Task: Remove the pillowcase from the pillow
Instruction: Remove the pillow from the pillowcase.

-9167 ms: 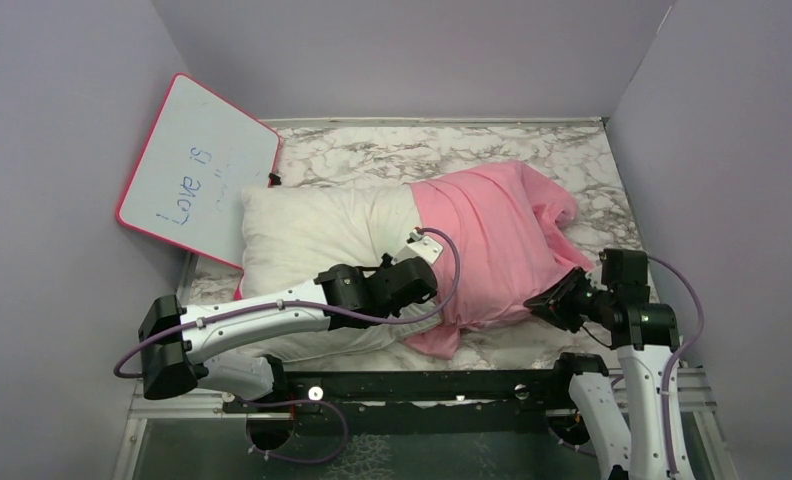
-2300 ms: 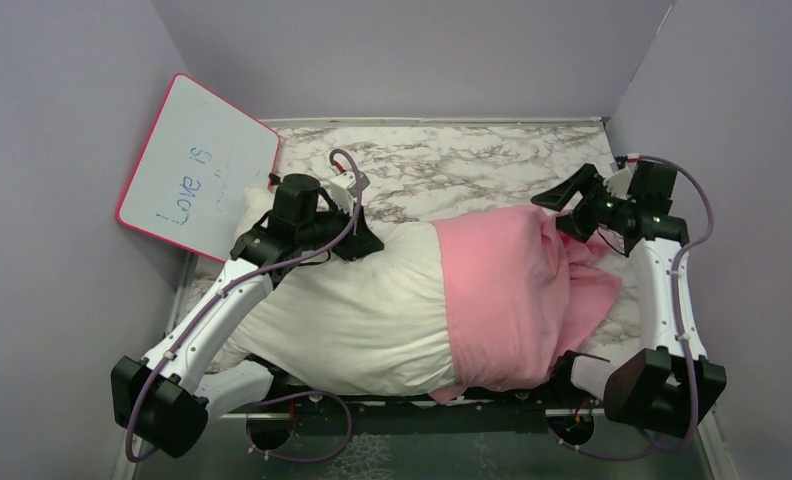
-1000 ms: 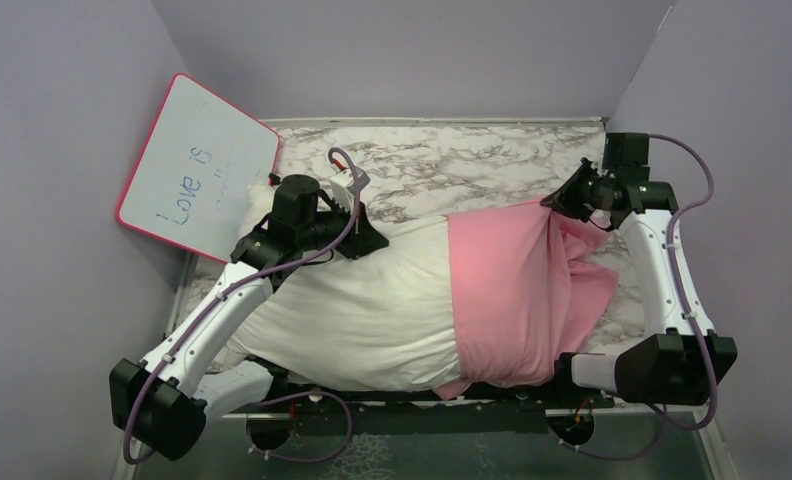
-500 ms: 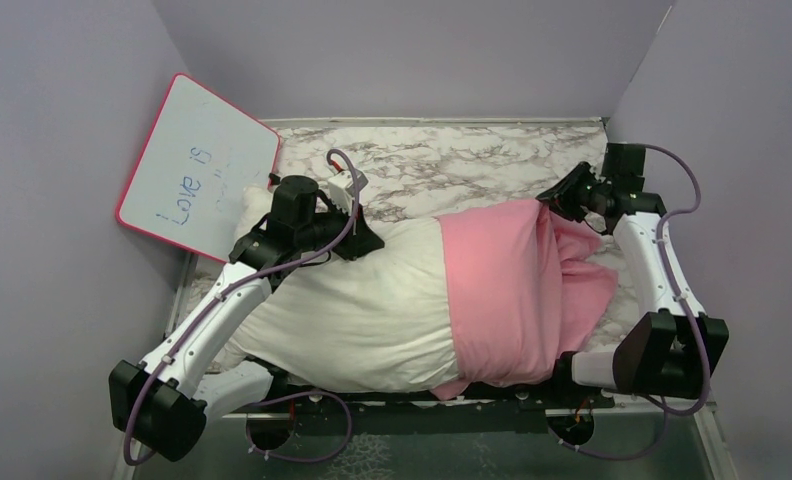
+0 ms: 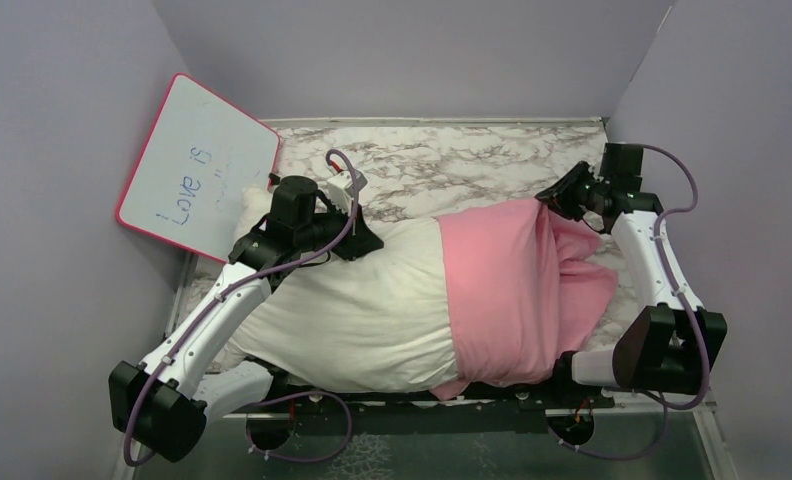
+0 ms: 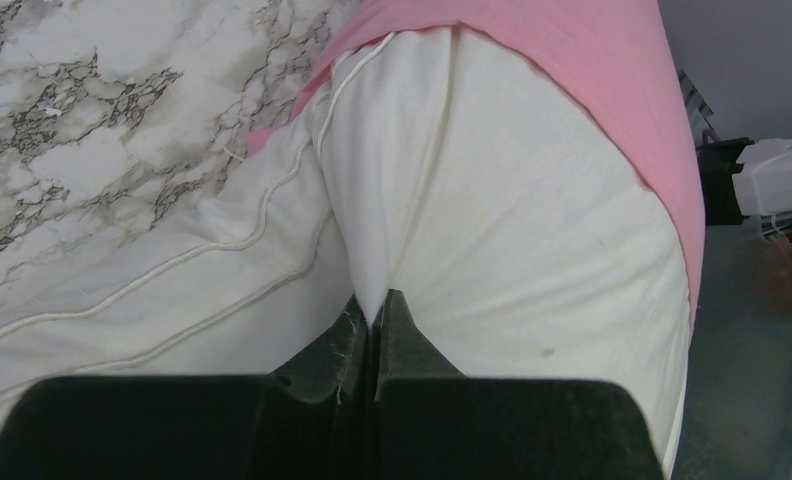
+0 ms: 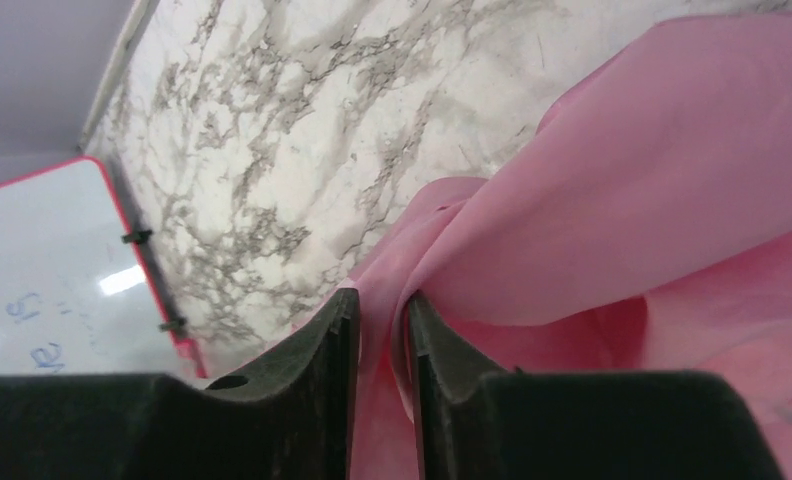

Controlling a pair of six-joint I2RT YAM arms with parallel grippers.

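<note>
Marble table (image 5: 472, 160), lilac walls (image 5: 422, 50). Left gripper (image 6: 373, 306) pinches the pillow (image 5: 362, 300); right gripper (image 7: 380, 305) clamps the pillowcase (image 5: 502, 290) at the pillow's far right corner.

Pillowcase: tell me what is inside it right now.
The right end of the white pillow is inside the pillowcase; its left part sticks out bare. How far the pillow reaches within the pink fabric is covered, so it cannot be seen.
</note>
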